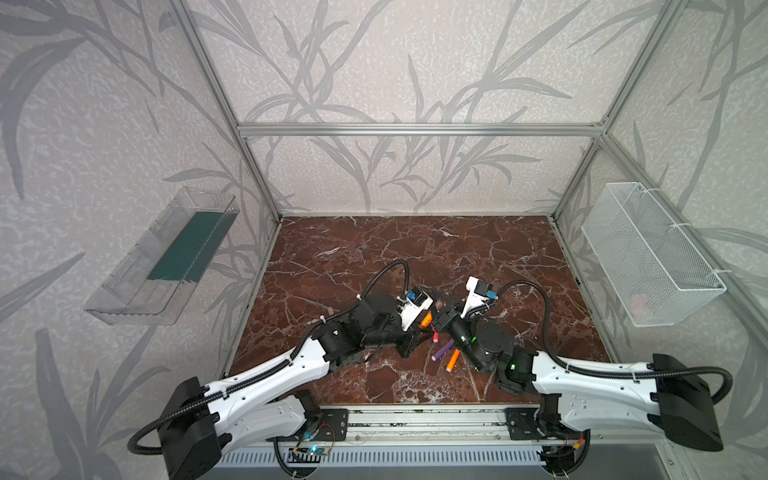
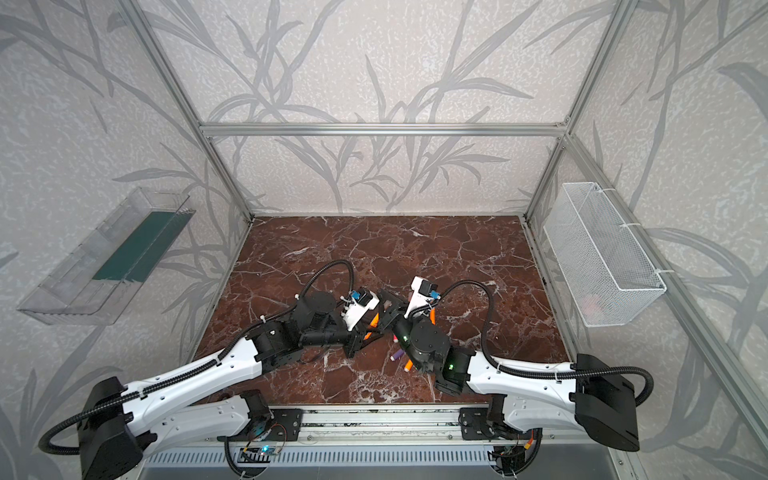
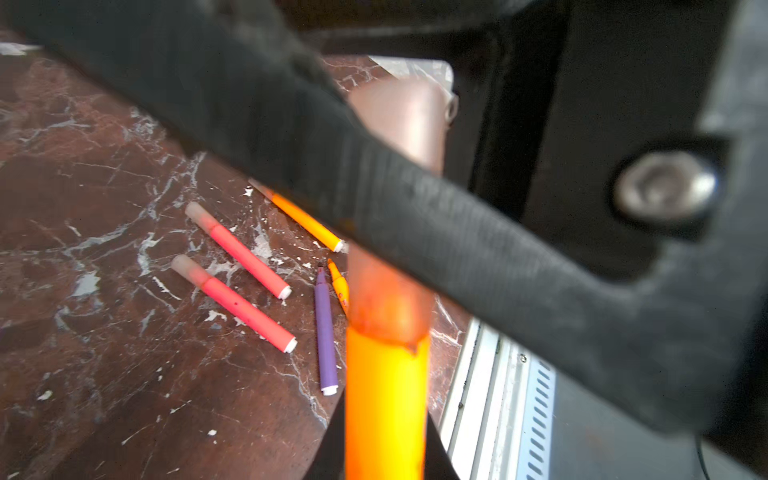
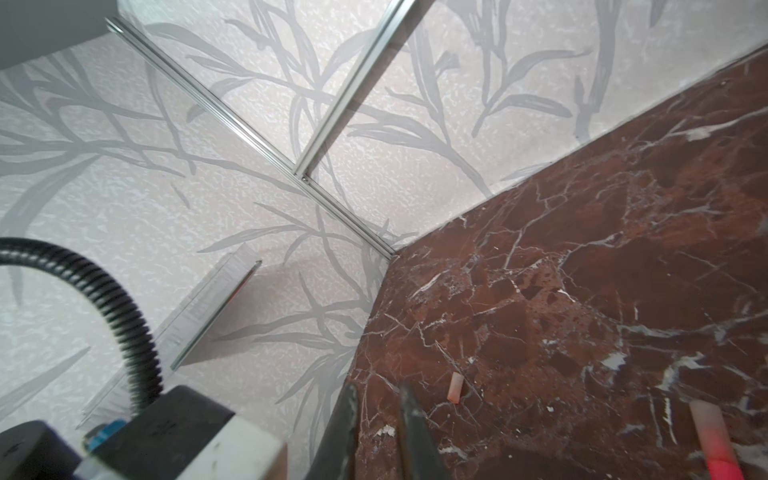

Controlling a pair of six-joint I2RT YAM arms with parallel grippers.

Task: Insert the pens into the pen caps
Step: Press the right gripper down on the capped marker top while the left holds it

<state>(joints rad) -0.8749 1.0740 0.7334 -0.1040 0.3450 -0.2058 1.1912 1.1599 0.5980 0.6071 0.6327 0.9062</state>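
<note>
Here the left gripper is clenched on a held orange pen, which runs straight up the lower middle of the left wrist view. The pen's tip sits inside a peach cap, whose rim meets the orange barrel a little below mid-frame. The right gripper is clenched too. One of its black fingers slants across that cap from upper left to lower right, grasping it. In both top views the two grippers meet nose to nose just below the centre of the brown marble table.

Left of the held pen in the left wrist view lie an upper pink pen and a lower pink pen. They lie side by side without touching, and each wears a cap on its upper-left end. Just beside the held pen lies a purple pen with a bare tip. Next to that tip is a bare-tipped orange pen, partly hidden behind the held one. A third orange pen lies above these, its pale, blurred upper end passing under the black finger.

In the right wrist view a loose cap lies on the table just right of the fingertips, apart from them.

In a top view a clear plastic tray hangs on the wall at the left and a white wire basket at the right
</note>
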